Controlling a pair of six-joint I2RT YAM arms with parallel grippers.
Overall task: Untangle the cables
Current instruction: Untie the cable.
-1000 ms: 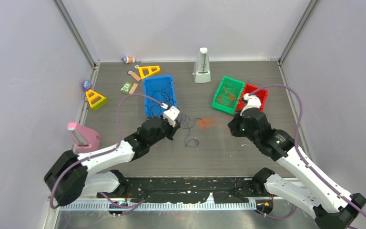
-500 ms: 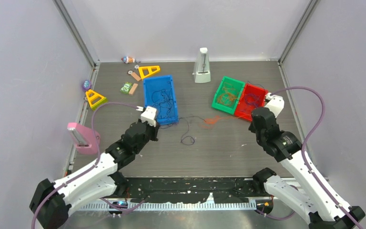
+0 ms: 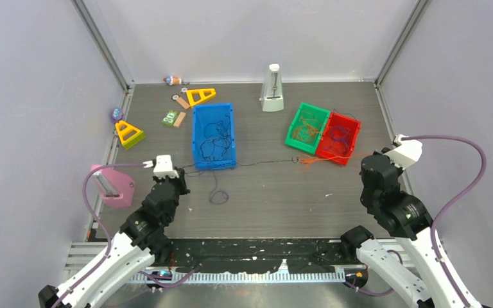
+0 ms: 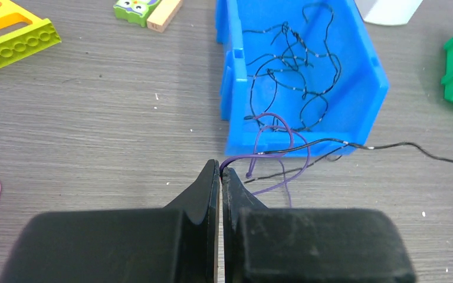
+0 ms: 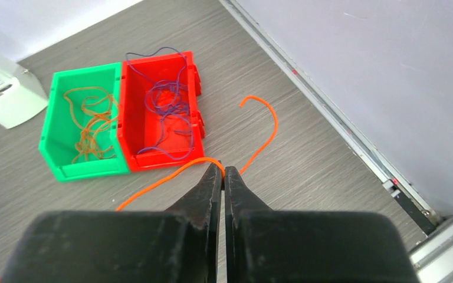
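Observation:
My left gripper (image 4: 220,171) is shut on a purple cable (image 4: 283,141) just in front of the blue bin (image 4: 230,82), which holds black cables. A thin black strand (image 3: 257,163) stretches from there across the table to the orange cable (image 3: 314,160). A loose purple loop (image 3: 217,192) lies on the table near the left gripper (image 3: 183,172). My right gripper (image 5: 223,168) is shut on the orange cable (image 5: 259,147), whose free end curls up to the right. It sits at the right (image 3: 367,168), near the red bin (image 3: 354,142).
A green bin (image 3: 293,125) with orange-brown strands stands against the red bin (image 5: 159,160), which holds purple strands. A white metronome (image 3: 272,88) stands at the back. Yellow triangles (image 3: 128,133), small blocks (image 3: 173,118) and a pink object (image 3: 112,186) lie at the left.
Both grippers have pulled outward, left arm to the left and right arm to the right. The clump in the middle is drawn out into a long line between them.

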